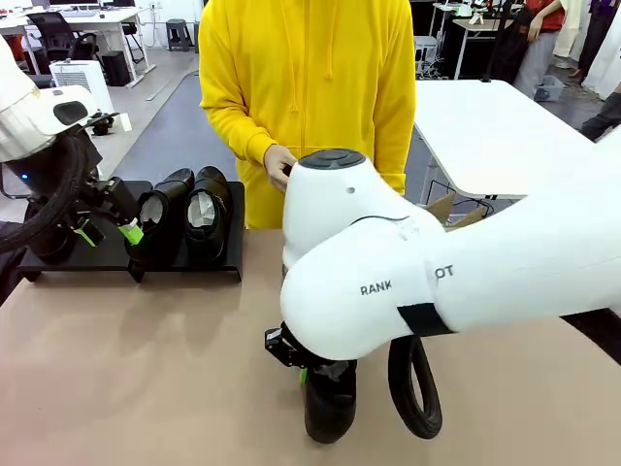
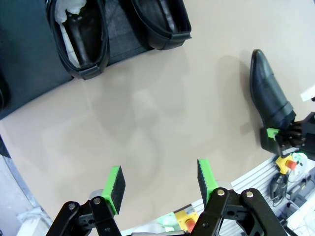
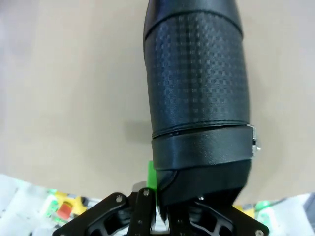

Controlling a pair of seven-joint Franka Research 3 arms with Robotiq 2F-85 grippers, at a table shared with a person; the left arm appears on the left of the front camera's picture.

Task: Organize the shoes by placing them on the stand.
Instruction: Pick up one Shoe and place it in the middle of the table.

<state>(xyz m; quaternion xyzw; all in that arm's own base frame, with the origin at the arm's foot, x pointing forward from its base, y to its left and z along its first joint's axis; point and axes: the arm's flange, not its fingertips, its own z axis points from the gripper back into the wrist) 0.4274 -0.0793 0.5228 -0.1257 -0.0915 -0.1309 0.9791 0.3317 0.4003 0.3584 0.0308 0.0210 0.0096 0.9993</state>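
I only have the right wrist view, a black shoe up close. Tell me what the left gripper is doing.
Observer: The left gripper is open and holds nothing, above bare table near the stand.
Operator: Report what is on the stand.
Observer: Three shoes stand on it, two of them side by side with paper stuffing inside.
Operator: Say where my shoe sits.
Observer: The right gripper is shut on the shoe at its heel end, near the table's front, apart from the stand.
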